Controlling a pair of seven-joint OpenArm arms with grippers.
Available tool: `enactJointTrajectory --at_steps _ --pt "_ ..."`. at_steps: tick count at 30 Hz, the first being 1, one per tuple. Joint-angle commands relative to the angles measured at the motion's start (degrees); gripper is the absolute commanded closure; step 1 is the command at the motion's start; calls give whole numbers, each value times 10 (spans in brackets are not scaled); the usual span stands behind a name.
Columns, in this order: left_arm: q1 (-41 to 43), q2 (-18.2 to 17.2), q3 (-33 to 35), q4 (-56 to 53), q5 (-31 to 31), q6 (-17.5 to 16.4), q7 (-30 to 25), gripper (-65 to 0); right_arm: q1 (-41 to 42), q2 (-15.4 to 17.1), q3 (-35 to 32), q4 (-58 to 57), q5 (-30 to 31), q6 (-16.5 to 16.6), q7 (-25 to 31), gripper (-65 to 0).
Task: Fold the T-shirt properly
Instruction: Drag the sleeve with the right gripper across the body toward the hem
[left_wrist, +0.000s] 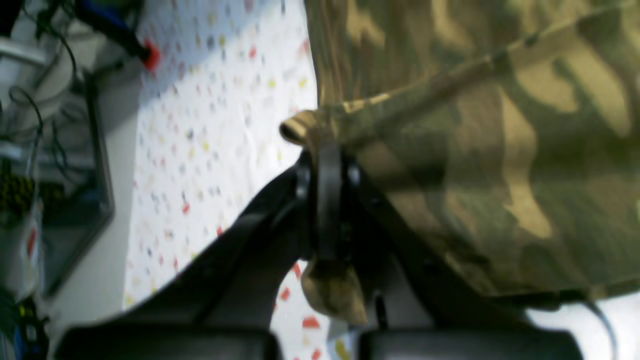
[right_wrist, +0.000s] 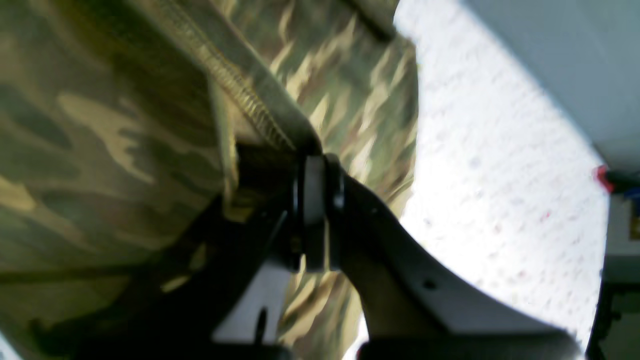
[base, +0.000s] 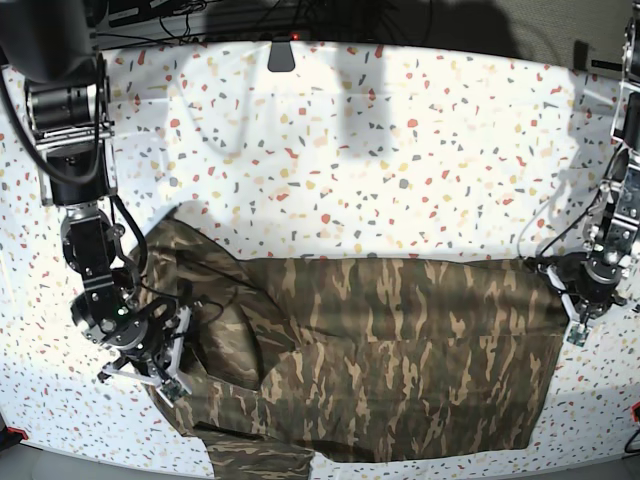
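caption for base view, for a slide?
Both grippers, left and right, pinch opposite ends of the camouflage T-shirt on the speckled table.

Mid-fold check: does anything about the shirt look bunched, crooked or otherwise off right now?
Yes. The T-shirt lies fairly flat toward the left gripper, but the end at the right gripper is bunched into folds, with one part trailing toward the table's front edge. Both grippers are shut on its edges.
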Motion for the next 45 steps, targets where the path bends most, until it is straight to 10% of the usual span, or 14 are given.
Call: enactJointTrajectory --at_steps 1,10,26,45 --pt "-17 -7 -7 7 4 10 -14 0 26 10 -13 -4 -1 4 14 0" --pt "-17 37 -7 7 4 10 -10 0 99 26 -171 -45 -30 -38 14 0" --pt "-17 56 -7 7 28 10 32 0 123 -47 -171 -49 -179 -86 85 0" --pt "-20 55 -7 7 28 10 3 0 173 -46 -171 -201 -183 -110 99 0"
